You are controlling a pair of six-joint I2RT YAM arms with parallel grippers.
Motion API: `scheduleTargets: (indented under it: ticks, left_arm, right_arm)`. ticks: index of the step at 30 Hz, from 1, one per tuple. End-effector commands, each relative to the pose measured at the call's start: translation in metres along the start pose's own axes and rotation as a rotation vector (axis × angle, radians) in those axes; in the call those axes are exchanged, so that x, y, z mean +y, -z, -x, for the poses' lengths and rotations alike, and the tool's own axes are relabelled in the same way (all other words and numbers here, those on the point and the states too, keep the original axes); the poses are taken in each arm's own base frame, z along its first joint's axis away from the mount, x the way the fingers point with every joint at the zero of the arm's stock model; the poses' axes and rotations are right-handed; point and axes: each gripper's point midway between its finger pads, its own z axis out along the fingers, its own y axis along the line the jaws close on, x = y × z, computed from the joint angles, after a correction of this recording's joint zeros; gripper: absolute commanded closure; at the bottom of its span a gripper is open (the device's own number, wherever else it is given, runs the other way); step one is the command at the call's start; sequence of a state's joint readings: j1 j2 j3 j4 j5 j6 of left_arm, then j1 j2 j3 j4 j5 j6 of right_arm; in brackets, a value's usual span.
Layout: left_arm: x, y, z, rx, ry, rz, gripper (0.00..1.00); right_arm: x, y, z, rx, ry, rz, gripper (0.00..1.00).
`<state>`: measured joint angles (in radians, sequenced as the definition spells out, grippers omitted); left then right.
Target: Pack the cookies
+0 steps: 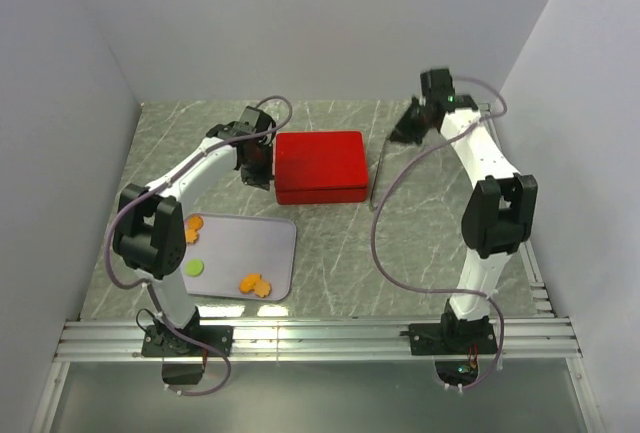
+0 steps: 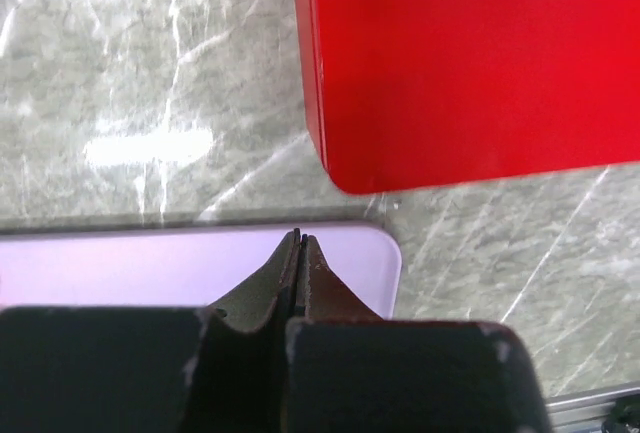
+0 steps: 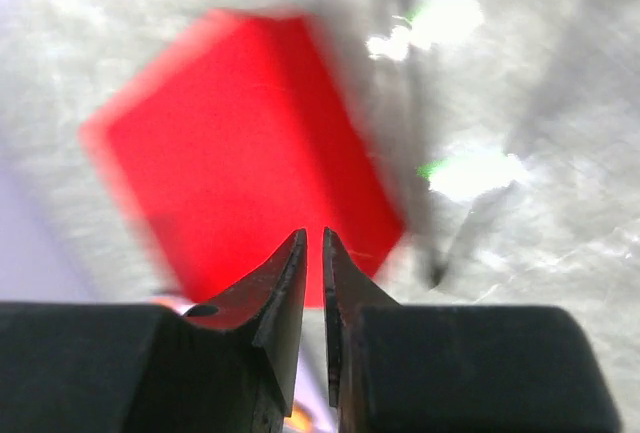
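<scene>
Grey marble counter (image 1: 420, 243), plain white walls, nothing fancy. Closest to the front-left corner sits a pale tray (image 1: 280, 243) with the cookies (image 1: 256, 284) on it: orange ones at its near edge, a green one (image 1: 194, 267) and more orange by its left edge. Further back, mid-counter, is a red box (image 1: 320, 166) with its lid on. The left tool (image 2: 298, 243) is clenched on nothing, by the box's left side. The right tool (image 3: 312, 243), near the far-right corner, has a slim gap between its tips and is empty. So I'd say packing is far from done. Can't see whether any cookies are inside.
</scene>
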<state>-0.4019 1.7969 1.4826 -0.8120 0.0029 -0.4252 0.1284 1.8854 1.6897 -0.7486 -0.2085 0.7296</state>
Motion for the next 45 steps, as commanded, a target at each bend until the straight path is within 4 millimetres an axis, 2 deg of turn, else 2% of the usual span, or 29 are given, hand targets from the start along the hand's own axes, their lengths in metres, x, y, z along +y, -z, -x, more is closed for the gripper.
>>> scheduleTargets:
  ticks: [1,2,3,4,5,7,8,9,11,13,14,15,17,18,20,21,22,25,28,31,38,45]
  left_arm:
    - [-0.007,0.022,0.002,-0.064,0.017,-0.053,1.00]
    - [-0.007,0.023,-0.001,-0.066,0.019,-0.061,1.00]
    - [-0.006,0.022,-0.007,-0.070,0.020,-0.071,1.00]
    - [-0.008,0.022,-0.013,-0.059,0.025,-0.090,1.00]
    - [-0.008,0.022,-0.017,-0.055,0.030,-0.099,1.00]
    - [-0.008,0.021,-0.032,-0.033,0.041,-0.120,1.00]
    - [-0.008,0.021,-0.037,-0.026,0.045,-0.130,1.00]
    - [-0.007,0.023,-0.045,-0.018,0.048,-0.137,1.00]
    - [-0.009,0.026,-0.051,-0.016,0.053,-0.159,1.00]
    - [-0.010,0.029,-0.056,-0.014,0.052,-0.173,1.00]
    - [-0.009,0.030,-0.058,-0.012,0.053,-0.178,1.00]
    - [-0.011,0.030,-0.060,-0.007,0.050,-0.184,1.00]
    - [-0.011,0.028,-0.062,0.001,0.046,-0.188,1.00]
    - [-0.012,0.026,-0.064,0.012,0.046,-0.193,1.00]
    - [-0.012,0.022,-0.065,0.022,0.048,-0.197,1.00]
    - [-0.014,0.020,-0.067,0.030,0.051,-0.202,1.00]
    - [-0.015,0.019,-0.068,0.030,0.054,-0.209,1.00]
    - [-0.014,0.016,-0.072,0.038,0.065,-0.212,1.00]
    - [-0.012,0.013,-0.076,0.047,0.056,-0.202,1.00]
    - [-0.011,0.013,-0.078,0.052,0.054,-0.198,1.00]
    - [-0.010,0.012,-0.082,0.064,0.055,-0.198,1.00]
    - [-0.010,0.009,-0.081,0.065,0.052,-0.193,1.00]
  right_arm:
    - [0.093,0.020,0.038,-0.085,0.108,0.226,0.80]
    - [0.100,0.016,0.034,-0.043,0.125,0.224,0.80]
    - [0.136,0.038,0.054,-0.099,0.162,0.314,0.80]
    - [0.147,0.032,0.055,-0.093,0.178,0.330,0.78]
    - [0.138,-0.001,0.051,-0.037,0.163,0.294,0.74]
    - [0.151,-0.009,0.059,-0.049,0.161,0.343,0.71]
    - [0.158,-0.013,0.066,-0.078,0.160,0.384,0.66]
    - [0.145,-0.035,0.057,-0.047,0.142,0.356,0.64]
    - [0.150,-0.046,0.058,-0.079,0.152,0.373,0.59]
    - [0.162,-0.047,0.062,-0.101,0.174,0.387,0.58]
    - [0.153,-0.071,0.054,-0.065,0.177,0.350,0.57]
    - [0.164,-0.067,0.055,-0.082,0.193,0.372,0.55]
    - [0.164,-0.079,0.051,-0.085,0.193,0.368,0.53]
    - [0.154,-0.092,0.044,-0.068,0.189,0.334,0.53]
    - [0.150,-0.098,0.042,-0.082,0.212,0.310,0.53]
    - [0.157,-0.096,0.041,-0.090,0.229,0.318,0.53]
    - [0.150,-0.109,0.033,-0.066,0.243,0.293,0.52]
    - [0.151,-0.117,0.028,-0.065,0.257,0.292,0.52]
    - [0.143,-0.131,0.021,-0.047,0.257,0.268,0.52]
    - [0.147,-0.138,0.018,-0.050,0.271,0.274,0.51]
    - [0.136,-0.155,0.015,-0.043,0.272,0.245,0.50]
    - [0.126,-0.156,-0.002,0.020,0.295,0.222,0.50]
